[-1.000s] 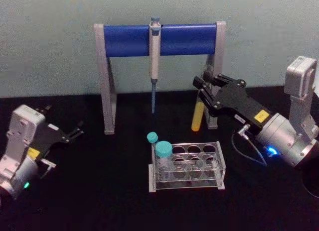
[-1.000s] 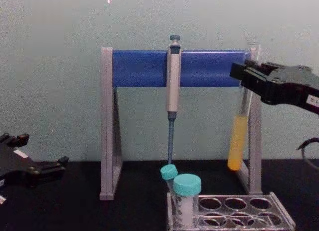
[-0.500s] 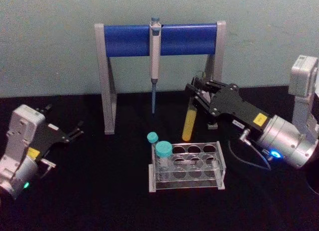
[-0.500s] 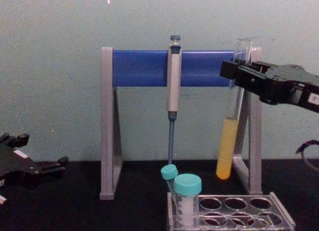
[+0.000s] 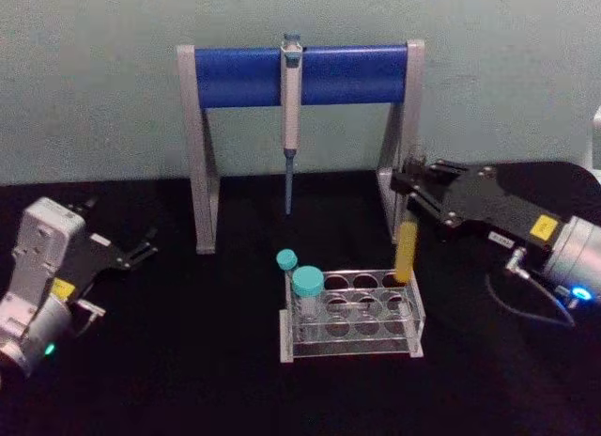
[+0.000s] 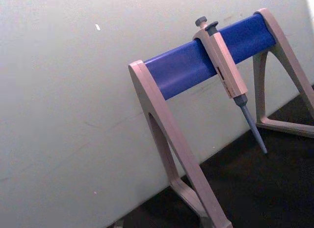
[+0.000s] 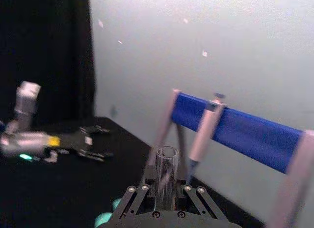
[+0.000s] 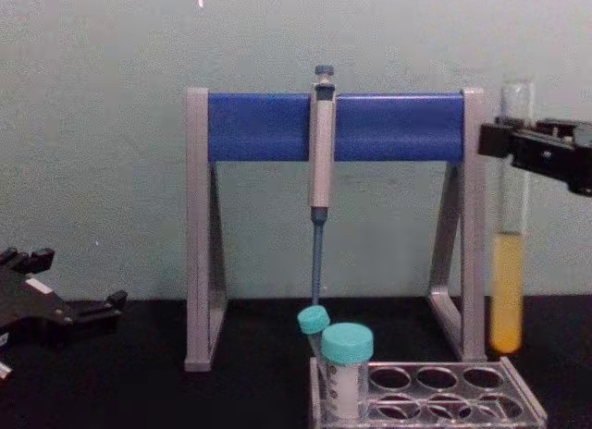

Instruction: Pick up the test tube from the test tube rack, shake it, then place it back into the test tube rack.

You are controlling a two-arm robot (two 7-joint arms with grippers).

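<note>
The test tube is a slim clear glass tube with yellow liquid in its lower part. It hangs upright, its bottom just above the right end of the test tube rack. My right gripper is shut on the tube's upper part, with the open mouth sticking out above the fingers. From the head, the test tube hangs over the back right holes of the clear test tube rack, under the right gripper. The right wrist view has the test tube between the fingers. My left gripper rests open at the far left.
Two teal-capped vials stand at the rack's left end. Behind the rack stands the grey-and-blue pipette stand with a grey pipette hanging from its bar. Its right leg is close beside the held tube.
My right gripper swung the tube from a tilt near the stand's right leg out to the right. The tube now hangs upright and lower, over the rack's right end. The left arm stayed still.
</note>
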